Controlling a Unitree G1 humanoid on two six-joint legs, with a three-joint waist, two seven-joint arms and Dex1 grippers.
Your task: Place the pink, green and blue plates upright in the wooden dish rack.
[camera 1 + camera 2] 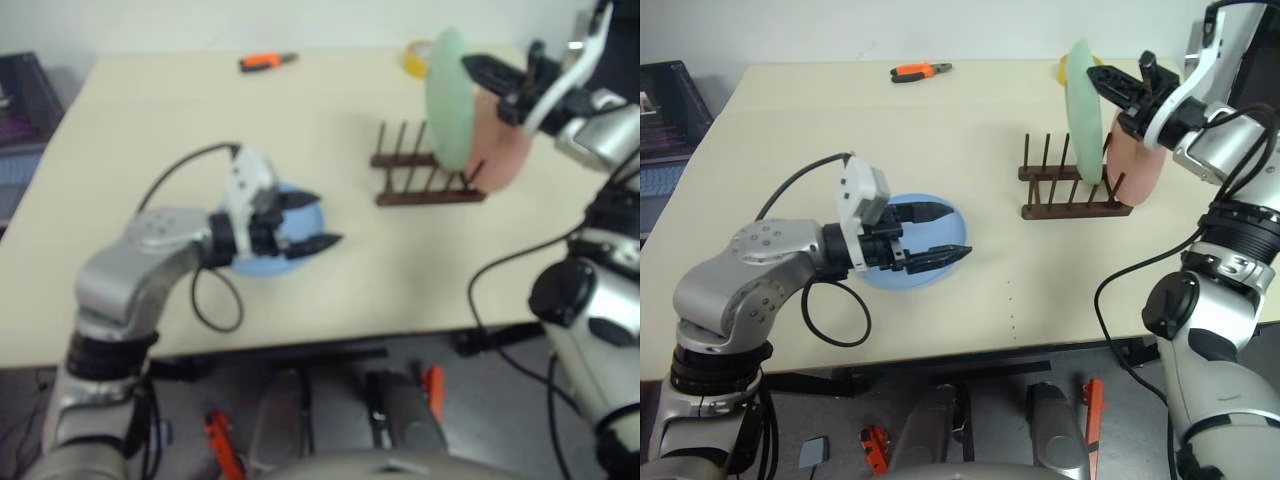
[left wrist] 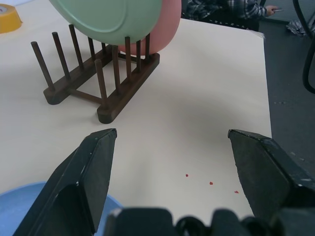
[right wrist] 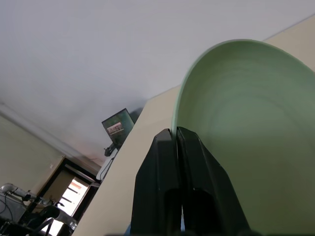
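Closest to me, my left hand point(image 1: 932, 236) hangs low over the round, shallow light blue plate point(image 1: 940, 268), which lies flat on the pale beige desk point(image 1: 970, 130). The two black fingers point(image 1: 923, 211) are spread wide apart, holding nothing, tips out over the plate's far rim.

Further out and to the right sits the small dark brown wooden dish rack point(image 1: 1072, 187), two rails with rows of thin upright pegs. The round mint green plate point(image 1: 1084, 112) is held on edge just above the rack, its lower rim not yet down between the pegs. My right hand point(image 1: 1110, 85) is up at that plate's top, fingers pressed tight together on its rim; from the right wrist view the green dish point(image 3: 256, 128) curves away right against my fingertips point(image 3: 178, 147). Just behind the green one, at the rack's right end, the round pale pink plate point(image 1: 1137, 160) stands upright, close beside it, as the left wrist view shows too.

Beyond the rack, a yellow roll of tape point(image 1: 416, 58) lies near the desk's far edge, and off to the left an orange-handled pair of pliers point(image 1: 920, 71).
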